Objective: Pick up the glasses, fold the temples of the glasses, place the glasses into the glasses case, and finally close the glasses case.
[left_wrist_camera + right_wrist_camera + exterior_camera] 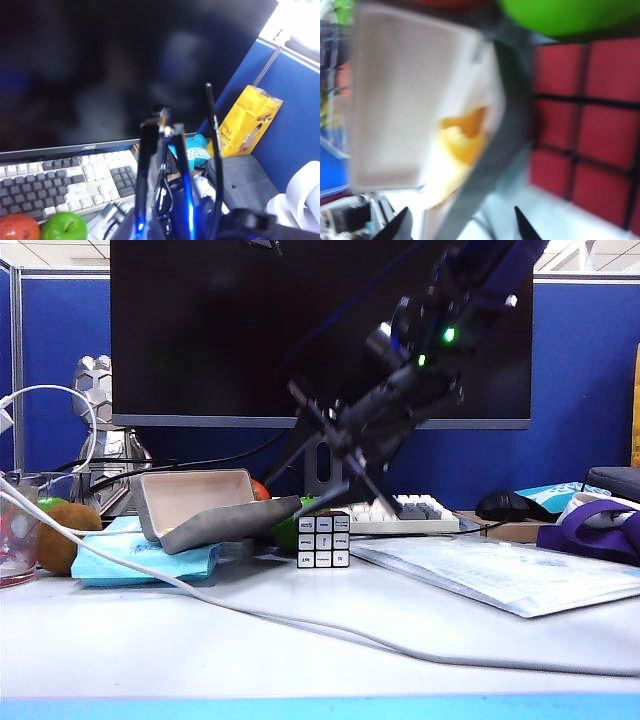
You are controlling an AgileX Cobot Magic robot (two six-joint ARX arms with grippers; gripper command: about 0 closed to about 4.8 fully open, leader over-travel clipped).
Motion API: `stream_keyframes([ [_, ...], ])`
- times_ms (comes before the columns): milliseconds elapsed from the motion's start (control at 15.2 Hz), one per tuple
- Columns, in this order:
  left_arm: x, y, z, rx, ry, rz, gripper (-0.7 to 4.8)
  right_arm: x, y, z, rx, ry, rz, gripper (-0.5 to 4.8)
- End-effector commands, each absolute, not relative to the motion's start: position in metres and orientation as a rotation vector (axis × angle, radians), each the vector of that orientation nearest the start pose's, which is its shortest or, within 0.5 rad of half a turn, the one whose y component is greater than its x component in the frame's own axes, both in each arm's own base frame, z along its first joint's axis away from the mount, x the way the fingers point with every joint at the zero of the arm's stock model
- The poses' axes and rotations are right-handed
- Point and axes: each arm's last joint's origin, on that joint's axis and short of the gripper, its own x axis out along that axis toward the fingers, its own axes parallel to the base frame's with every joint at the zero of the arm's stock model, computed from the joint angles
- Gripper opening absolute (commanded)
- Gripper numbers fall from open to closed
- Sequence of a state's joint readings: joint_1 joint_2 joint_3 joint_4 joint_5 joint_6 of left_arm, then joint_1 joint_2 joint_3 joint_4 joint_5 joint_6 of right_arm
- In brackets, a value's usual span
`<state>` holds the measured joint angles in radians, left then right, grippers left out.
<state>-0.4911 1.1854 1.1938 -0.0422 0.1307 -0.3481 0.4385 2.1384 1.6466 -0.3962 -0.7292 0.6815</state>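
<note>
Grey glasses case (487,145) rim inside parted right gripper (461,220); left gripper (162,131) raised.

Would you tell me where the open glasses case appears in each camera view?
Exterior view: glasses case left of centre, lid up, on a blue packet.
Left wrist view: not in it.
Right wrist view: fills the middle, yellow cloth inside.
Shared landmark: green apple.

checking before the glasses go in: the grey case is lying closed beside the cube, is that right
Not closed: the glasses case lies open beside the cube, its yellow cloth showing in the right wrist view. The right claw hangs over it, open; the left claw holds the glasses up by the monitor.
</note>
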Motion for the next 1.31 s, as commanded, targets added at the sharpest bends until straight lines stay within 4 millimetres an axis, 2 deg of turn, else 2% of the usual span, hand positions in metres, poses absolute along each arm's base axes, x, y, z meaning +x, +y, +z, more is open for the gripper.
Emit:
stream_keyframes([
  [66,0.228,-0.126,0.409,-0.329,0.126,-0.617,-0.06,0.415,0.217,0.192,0.718,1.242,0.744,2.6],
  [262,0.228,-0.126,0.409,-0.328,0.131,-0.615,-0.06,0.416,0.217,0.192,0.715,1.228,0.748,2.27],
  [722,0.228,-0.126,0.408,-0.327,0.137,-0.614,-0.06,0.415,0.227,0.191,0.688,1.189,0.744,1.87],
  [853,0.228,-0.126,0.408,-0.327,0.138,-0.614,-0.06,0.415,0.227,0.191,0.688,1.189,0.743,0.97],
  [919,0.228,-0.126,0.408,-0.327,0.137,-0.614,-0.06,0.415,0.227,0.191,0.688,1.189,0.743,0.83],
  [1312,0.228,-0.126,0.408,-0.326,0.14,-0.614,-0.06,0.414,0.228,0.191,0.697,1.201,0.773,0.85],
])
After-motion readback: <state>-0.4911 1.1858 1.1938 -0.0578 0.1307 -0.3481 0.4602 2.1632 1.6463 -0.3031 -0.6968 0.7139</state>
